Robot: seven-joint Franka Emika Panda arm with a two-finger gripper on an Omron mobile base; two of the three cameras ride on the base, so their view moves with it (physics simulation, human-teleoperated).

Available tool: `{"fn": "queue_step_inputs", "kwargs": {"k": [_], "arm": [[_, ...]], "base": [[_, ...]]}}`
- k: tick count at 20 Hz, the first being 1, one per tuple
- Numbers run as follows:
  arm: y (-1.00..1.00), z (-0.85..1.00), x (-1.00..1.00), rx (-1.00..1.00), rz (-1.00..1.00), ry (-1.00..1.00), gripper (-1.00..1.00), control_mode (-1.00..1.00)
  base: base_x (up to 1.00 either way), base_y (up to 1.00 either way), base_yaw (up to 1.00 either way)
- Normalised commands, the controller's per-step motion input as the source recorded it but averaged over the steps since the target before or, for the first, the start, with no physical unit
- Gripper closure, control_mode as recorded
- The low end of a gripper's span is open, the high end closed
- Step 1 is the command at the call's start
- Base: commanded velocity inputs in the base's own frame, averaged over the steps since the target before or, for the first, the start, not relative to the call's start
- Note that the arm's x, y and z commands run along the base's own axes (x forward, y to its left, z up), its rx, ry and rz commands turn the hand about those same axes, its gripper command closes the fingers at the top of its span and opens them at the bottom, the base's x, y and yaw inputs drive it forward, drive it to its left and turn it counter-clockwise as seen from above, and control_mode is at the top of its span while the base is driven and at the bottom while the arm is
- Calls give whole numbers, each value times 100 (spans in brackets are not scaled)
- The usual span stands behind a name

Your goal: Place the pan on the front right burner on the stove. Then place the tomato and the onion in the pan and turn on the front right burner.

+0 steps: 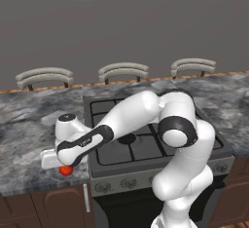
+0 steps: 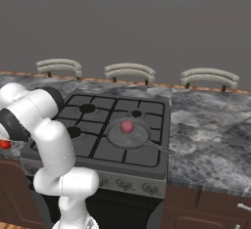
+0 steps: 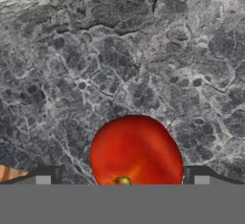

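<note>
onion (image 2: 127, 126) in pan (image 2: 128, 134); tomato (image 3: 136, 152) on counter

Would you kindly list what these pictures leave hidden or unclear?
- Left base view: the pan is hidden behind the arm; the tomato is partly covered by the hand.
- Hand view: the tomato's lower part is cut off at the bottom.
- Right base view: the stove's knob settings are too small.

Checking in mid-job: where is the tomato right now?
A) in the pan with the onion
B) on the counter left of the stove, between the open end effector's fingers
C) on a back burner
B: the tomato lies on the counter, and the end effector straddles it.
</note>
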Motion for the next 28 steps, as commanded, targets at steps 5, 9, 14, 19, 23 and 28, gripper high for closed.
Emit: {"fn": "queue_step_inputs", "kwargs": {"k": [5, 9, 14, 19, 23, 28], "arm": [[1, -2, -1, 0, 0, 0, 100, -100], [2, -6, 0, 0, 0, 0, 100, -100], [0, -11, 0, 0, 0, 0, 100, -100], [0, 4, -2, 0, 0, 0, 100, -100], [0, 36, -4, 0, 0, 0, 100, -100], [0, 38, 0, 0, 0, 0, 100, -100]], "base": [[0, 0, 0], [0, 0, 0], [0, 0, 0], [0, 0, 0], [0, 0, 0], [0, 0, 0]]}}
